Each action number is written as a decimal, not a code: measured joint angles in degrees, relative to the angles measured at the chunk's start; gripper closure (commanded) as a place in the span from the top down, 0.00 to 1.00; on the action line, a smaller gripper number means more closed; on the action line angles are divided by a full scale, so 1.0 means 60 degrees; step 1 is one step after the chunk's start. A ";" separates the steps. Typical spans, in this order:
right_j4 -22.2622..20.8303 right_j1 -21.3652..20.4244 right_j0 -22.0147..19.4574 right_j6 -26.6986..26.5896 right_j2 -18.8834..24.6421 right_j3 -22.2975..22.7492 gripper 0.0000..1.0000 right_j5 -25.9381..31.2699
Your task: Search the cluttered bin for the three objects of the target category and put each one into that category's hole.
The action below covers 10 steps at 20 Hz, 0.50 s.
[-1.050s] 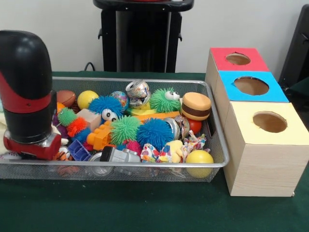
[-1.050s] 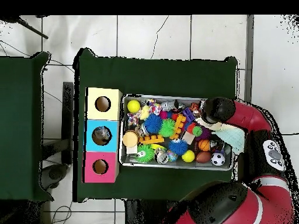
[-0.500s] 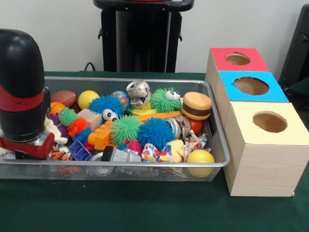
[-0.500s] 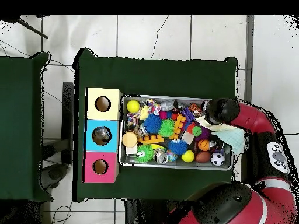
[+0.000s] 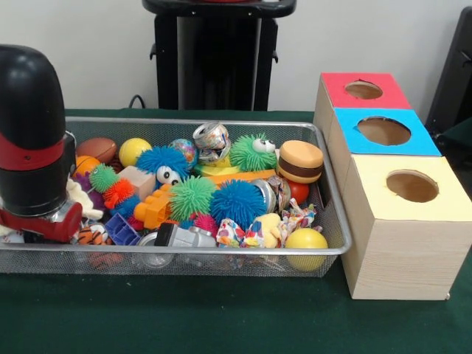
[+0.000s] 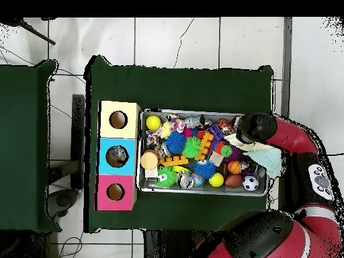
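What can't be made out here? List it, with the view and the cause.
- Gripper: hidden by the arm's black and red end in the front view and by the arm overhead.
- Toys under that end of the bin: covered in both views.
- Inside the three holes, e.g. yellow box: too dark.

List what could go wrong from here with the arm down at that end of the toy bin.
The arm's end sits low at the mesh bin's end, hiding whatever lies beneath, so a grab there may be blind. Toys are piled tight: lifting one could drag out neighbours such as the orange spiky ball. The holed boxes stand past the bin's other end, so a weakly held toy might drop on the way.
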 measured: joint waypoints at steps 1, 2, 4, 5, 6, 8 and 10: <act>0.0039 0.0010 -0.0049 0.0000 0.0047 -0.0003 1.00 0.0044; 0.0131 0.0029 -0.0162 0.0000 0.0154 -0.0006 1.00 0.0136; 0.0196 0.0039 -0.0237 0.0000 0.0226 -0.0006 1.00 0.0205; 0.0247 0.0044 -0.0297 0.0000 0.0288 -0.0004 1.00 0.0273; 0.0268 0.0045 -0.0326 0.0000 0.0321 -0.0004 1.00 0.0310; 0.0311 0.0050 -0.0395 0.0000 0.0399 -0.0003 1.00 0.0403; 0.0341 0.0052 -0.0427 0.0000 0.0430 0.0007 1.00 0.0438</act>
